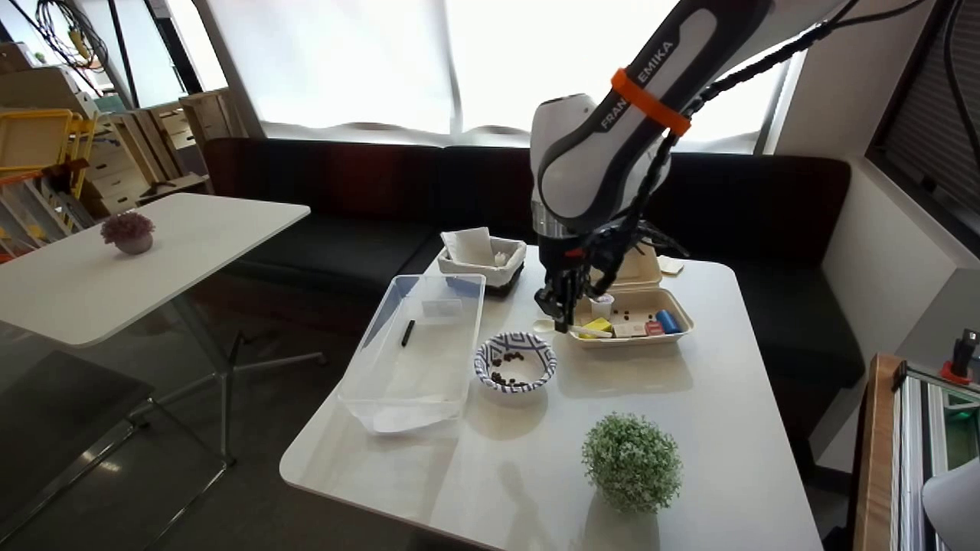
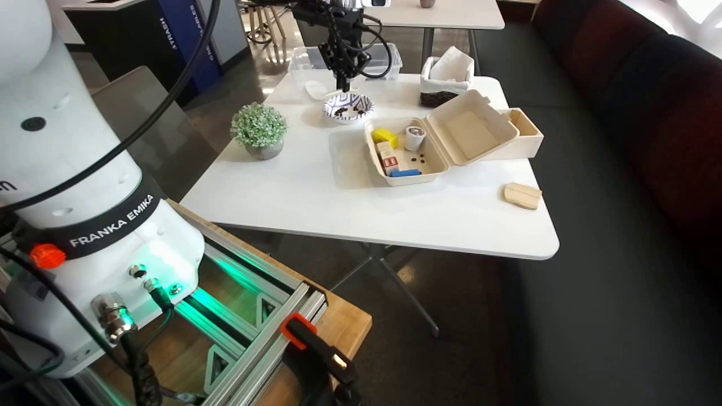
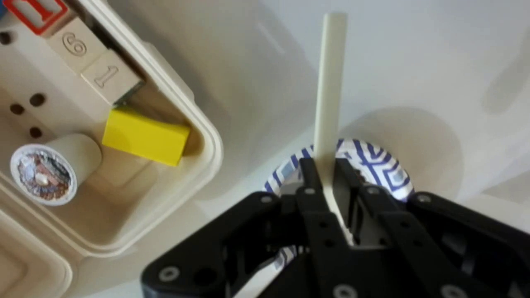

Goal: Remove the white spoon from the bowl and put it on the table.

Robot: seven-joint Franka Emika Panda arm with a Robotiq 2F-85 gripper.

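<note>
My gripper (image 3: 327, 165) is shut on the handle of the white spoon (image 3: 331, 74) in the wrist view. In an exterior view, the spoon (image 1: 543, 326) lies roughly level in the gripper (image 1: 565, 324), its rounded end to the left. The patterned bowl (image 3: 385, 169) shows behind and below the fingers, partly hidden by them. The bowl (image 1: 539, 370) stands on the white table (image 1: 720, 398) with several dark bits inside. In an exterior view, the gripper (image 2: 343, 87) is above and just behind the bowl (image 2: 350, 102). The spoon is held clear of the bowl.
A beige takeout box (image 2: 412, 176) holds a yellow block (image 3: 145, 136), a cup (image 3: 58, 169) and letter blocks. A clear bin (image 1: 406, 383) holds a black stick (image 1: 408, 332). A lined basket (image 1: 490, 268), a plant (image 1: 632, 463) and a wooden piece (image 2: 522, 195) stand around.
</note>
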